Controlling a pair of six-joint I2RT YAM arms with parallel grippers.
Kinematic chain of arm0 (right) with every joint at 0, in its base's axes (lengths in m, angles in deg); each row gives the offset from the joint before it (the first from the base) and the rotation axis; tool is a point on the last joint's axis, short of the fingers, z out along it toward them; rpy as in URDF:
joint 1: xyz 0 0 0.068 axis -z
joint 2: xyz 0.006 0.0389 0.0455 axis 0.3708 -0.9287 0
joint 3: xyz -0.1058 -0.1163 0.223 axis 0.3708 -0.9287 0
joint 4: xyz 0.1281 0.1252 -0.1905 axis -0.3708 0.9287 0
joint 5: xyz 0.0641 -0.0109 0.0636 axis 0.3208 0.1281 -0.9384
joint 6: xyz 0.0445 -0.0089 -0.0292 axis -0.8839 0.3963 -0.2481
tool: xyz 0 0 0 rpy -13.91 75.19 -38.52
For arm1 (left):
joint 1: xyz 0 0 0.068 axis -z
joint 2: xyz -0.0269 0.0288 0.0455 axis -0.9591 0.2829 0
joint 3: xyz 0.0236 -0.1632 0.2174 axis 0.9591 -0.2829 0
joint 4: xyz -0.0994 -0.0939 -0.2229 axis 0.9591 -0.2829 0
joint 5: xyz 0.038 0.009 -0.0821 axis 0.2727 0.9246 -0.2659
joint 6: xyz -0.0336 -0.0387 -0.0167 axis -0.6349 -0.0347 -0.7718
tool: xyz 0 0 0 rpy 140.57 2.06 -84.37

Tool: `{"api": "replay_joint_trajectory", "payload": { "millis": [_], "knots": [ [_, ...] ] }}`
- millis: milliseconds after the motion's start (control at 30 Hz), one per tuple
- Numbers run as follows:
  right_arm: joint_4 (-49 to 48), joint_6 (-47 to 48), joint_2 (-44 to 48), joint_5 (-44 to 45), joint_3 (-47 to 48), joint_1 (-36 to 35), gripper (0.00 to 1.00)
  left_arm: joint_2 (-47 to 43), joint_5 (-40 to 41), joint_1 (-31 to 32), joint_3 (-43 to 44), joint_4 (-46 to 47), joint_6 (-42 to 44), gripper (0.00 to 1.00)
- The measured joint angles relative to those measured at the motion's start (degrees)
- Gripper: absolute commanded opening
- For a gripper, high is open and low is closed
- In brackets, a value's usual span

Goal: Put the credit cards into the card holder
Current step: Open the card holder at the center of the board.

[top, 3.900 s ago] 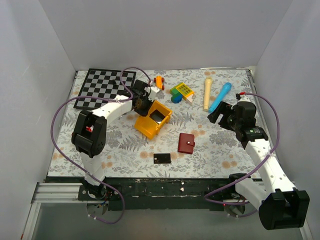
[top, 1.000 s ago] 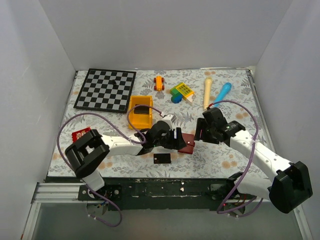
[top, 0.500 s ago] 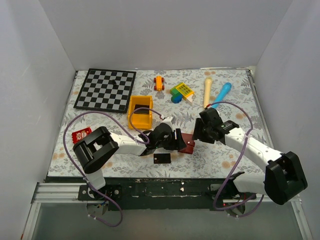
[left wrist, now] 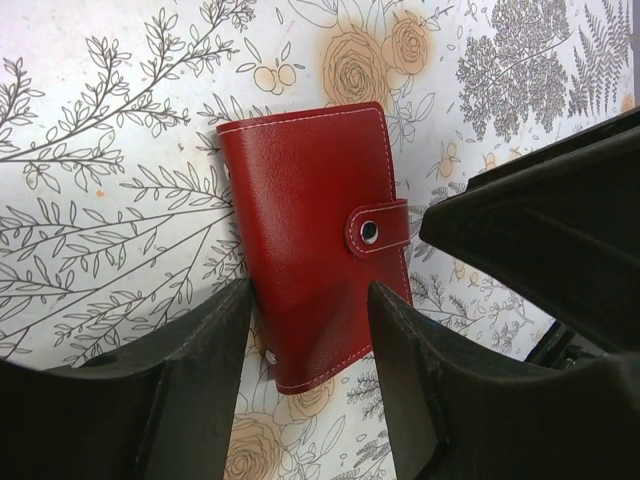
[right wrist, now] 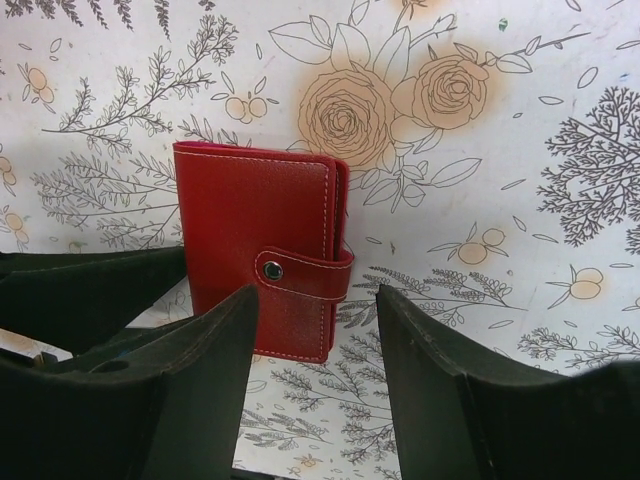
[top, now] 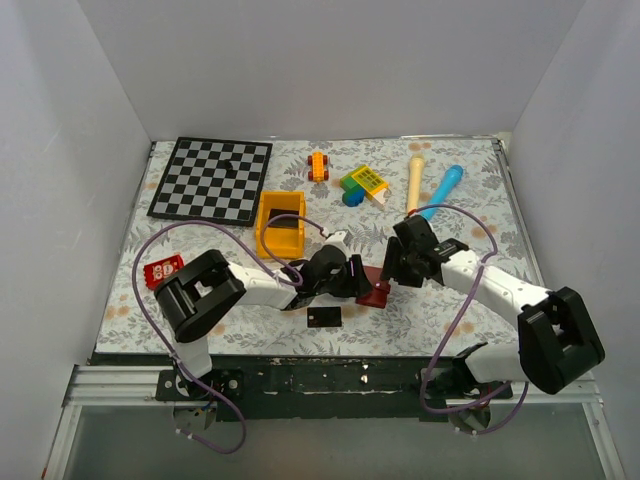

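The maroon card holder (top: 376, 291) lies shut on the floral mat, snap tab (left wrist: 378, 228) fastened. My left gripper (top: 356, 280) is open, its fingers straddling the holder's near end (left wrist: 315, 240). My right gripper (top: 393, 268) is open on the holder's other side, fingers low over the mat with the holder (right wrist: 260, 260) just ahead of them. In the left wrist view the gripper (left wrist: 310, 300) holds nothing; likewise the right one (right wrist: 315, 310) in its own view. One black credit card (top: 324, 317) lies flat near the mat's front edge, left of the holder.
A yellow bin (top: 280, 222) stands behind the left arm. A checkerboard (top: 212, 178) lies at back left. A toy car (top: 318, 165), a green-yellow block (top: 364, 182), a cream stick (top: 414, 185) and a blue marker (top: 440, 192) lie at the back. A small red packet (top: 163, 270) lies at left.
Both arms have come from the back to the card holder and closed in on it from either side. The yellow bin now stands upright nearer the checkerboard.
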Motion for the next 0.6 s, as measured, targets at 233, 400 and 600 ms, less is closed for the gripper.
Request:
{"api": "replay_joint_trajectory", "payload": {
  "millis": [233, 400, 600],
  "knots": [
    [-0.42, -0.33, -1.86, -1.31, 0.02, 0.0, 0.57, 1.49, 0.31, -0.28, 1.2, 0.5, -0.26, 0.39],
    [-0.26, -0.7, -3.06, -1.68, 0.55, -0.15, 0.55, 1.66, 1.03, -0.28, 1.68, -0.92, -0.22, 0.32],
    [0.15, -1.11, -4.57, -1.68, 1.97, -0.81, 0.53, 3.1, 1.49, -0.28, 3.45, -1.68, 0.0, 0.31]
  ]
}}
